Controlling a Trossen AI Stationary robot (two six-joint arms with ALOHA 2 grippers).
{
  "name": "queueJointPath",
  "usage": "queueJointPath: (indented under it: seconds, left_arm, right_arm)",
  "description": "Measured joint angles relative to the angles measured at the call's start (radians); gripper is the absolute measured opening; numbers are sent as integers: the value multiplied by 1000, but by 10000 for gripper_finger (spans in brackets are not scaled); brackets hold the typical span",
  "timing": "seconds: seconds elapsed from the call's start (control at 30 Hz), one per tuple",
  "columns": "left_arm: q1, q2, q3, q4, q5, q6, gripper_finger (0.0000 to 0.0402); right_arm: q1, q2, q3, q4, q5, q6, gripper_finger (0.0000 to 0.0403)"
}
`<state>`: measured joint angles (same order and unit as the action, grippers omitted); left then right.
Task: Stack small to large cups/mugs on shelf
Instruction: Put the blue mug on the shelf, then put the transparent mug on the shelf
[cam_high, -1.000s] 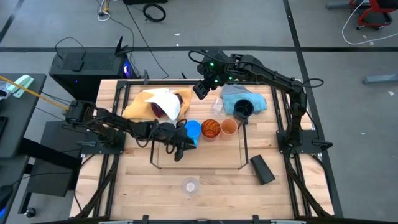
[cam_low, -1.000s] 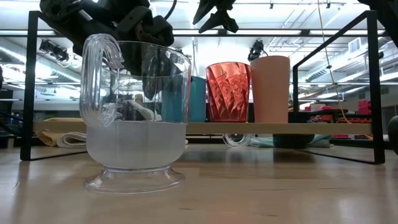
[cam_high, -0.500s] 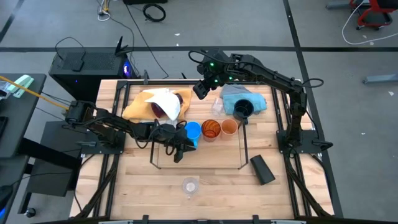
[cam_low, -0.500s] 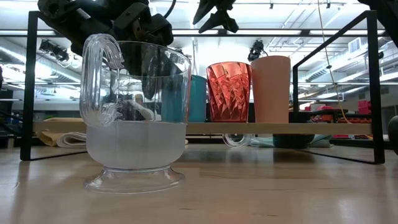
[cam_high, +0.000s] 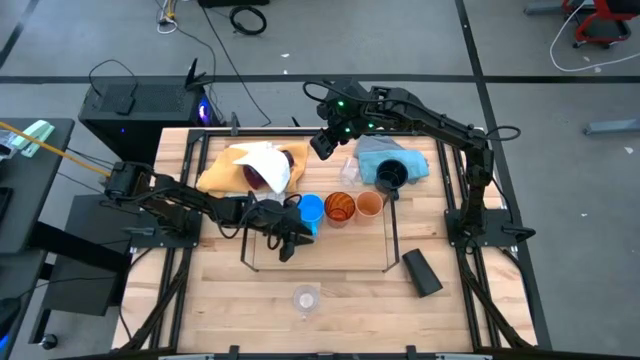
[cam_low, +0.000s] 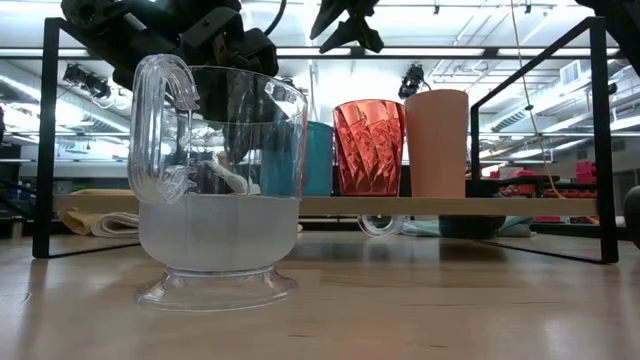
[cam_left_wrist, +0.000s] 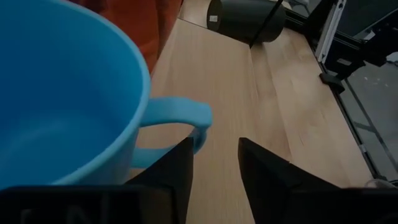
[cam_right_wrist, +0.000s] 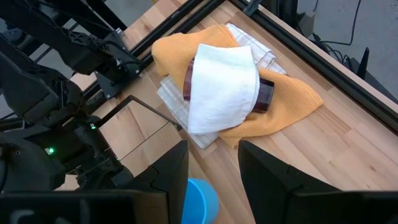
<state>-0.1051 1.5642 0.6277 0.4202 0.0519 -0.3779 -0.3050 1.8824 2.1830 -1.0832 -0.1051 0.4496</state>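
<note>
A: Left gripper is low over the shelf, at 7 o'clock of the light-blue mug. Its wrist view has the jaws parted with bare wood between the tips and the mug's handle just beside one finger. Nothing in its grip.

B: So the mug is placed?

A: Looks that way. It stands upright on the shelf, first in a row: the amber tumbler at its 3 o'clock, then the small orange cup. I'd call this the release step.

B: Right arm?

A: Right gripper waits high near the table's far edge, at 12 o'clock of the row. Jaws apart, empty, looking down at the purple tumbler lying wrapped in the white cloth on the yellow cloth.

B: Next move?

A: Left has to back out without clipping that handle. After that, my guess is the purple tumbler, which needs pulling out of the cloth first.

B: What else is on the table?

A: Navy mug on the blue cloth at 1 o'clock of the row, black cup on its side at 4 o'clock, clear cup at 6 o'clock. Wooden tabletop, open workshop with ceiling lights behind.
</note>
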Motion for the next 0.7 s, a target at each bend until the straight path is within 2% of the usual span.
queueJointPath:
  seconds: [0.5, 0.7]
  left_arm:
    - [-18, -1, 2, -65, 46, -4, 133]
    - [-18, -53, -4, -93, 48, 0, 137]
  right_arm:
    - [0, 0, 0, 0, 0, -8, 146]
    - [0, 0, 0, 0, 0, -8, 146]
